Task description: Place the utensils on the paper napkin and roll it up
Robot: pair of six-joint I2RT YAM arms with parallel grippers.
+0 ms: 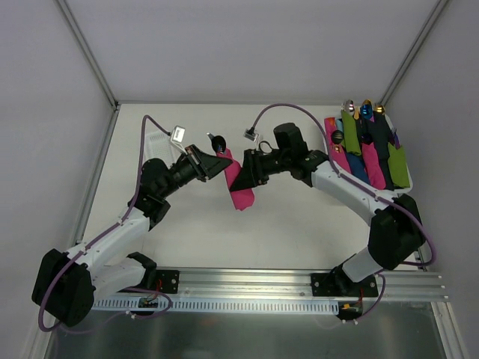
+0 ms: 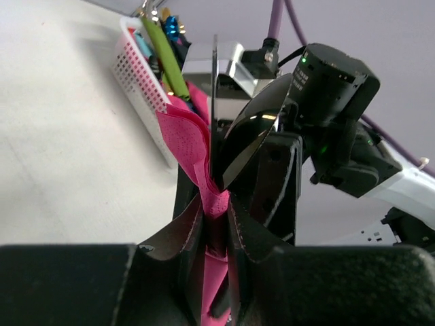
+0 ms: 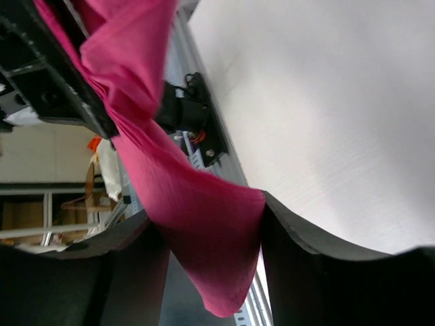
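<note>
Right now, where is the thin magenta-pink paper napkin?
Top view: the pink napkin is held mid-table, gripped by the left gripper, wrapped around a glossy black spoon, well left of the white slotted basket.

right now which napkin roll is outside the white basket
The magenta-pink paper napkin, held by the left gripper; the other rolls lie in the white basket.

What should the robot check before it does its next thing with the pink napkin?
1. The left gripper is shut on the napkin: ok.
2. The right gripper is shut on the napkin: not ok, it is opening.
3. The utensils sit inside the napkin: ok, one pokes out the top.
4. The napkin is rolled tight: not ok, its top flap is loose.
5. The bin has a free slot: cannot tell.
</note>
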